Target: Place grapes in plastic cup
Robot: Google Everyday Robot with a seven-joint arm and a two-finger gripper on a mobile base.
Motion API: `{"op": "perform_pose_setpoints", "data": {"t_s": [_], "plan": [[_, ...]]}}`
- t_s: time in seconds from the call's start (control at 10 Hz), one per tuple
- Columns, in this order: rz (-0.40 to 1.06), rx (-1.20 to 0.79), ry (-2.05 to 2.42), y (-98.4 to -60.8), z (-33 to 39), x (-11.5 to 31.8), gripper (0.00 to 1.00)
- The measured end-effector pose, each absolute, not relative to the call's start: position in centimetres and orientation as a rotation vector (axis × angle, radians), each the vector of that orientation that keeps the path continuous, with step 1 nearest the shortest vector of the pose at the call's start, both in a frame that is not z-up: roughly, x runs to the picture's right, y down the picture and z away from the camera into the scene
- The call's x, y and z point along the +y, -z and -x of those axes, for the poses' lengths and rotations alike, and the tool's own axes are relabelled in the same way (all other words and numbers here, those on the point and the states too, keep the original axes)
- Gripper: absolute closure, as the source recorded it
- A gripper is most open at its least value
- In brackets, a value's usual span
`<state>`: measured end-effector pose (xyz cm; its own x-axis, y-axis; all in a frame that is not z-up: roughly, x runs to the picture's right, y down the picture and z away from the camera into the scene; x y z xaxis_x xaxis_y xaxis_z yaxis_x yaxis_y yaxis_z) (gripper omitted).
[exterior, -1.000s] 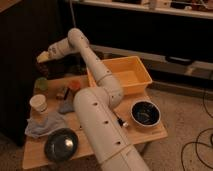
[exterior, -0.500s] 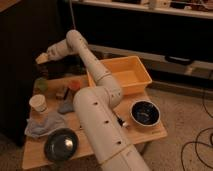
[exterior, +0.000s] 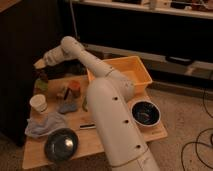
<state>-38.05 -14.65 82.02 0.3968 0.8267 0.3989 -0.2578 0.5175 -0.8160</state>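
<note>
My gripper is at the far left, at the back corner of the wooden table, at the end of the long white arm. A small dark bunch, the grapes, shows right under the gripper. I cannot tell whether it hangs from the gripper or rests on something. The pale green plastic cup stands just below the grapes, at the table's left edge.
A white cup stands in front of the green cup. An orange container and a small blue item are mid-table. A grey cloth and dark bowl lie front left. A yellow bin and another dark bowl are on the right.
The gripper has shifted slightly down and to the left, closer to the green cup. Nothing else on the table has moved.
</note>
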Motion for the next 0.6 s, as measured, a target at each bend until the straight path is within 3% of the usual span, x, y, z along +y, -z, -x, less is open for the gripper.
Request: {"op": "perform_pose_setpoints", "data": {"t_s": [0.6], "plan": [[0.673, -0.91, -0.763, -82.3, 39.0, -15.2, 1.0]]}}
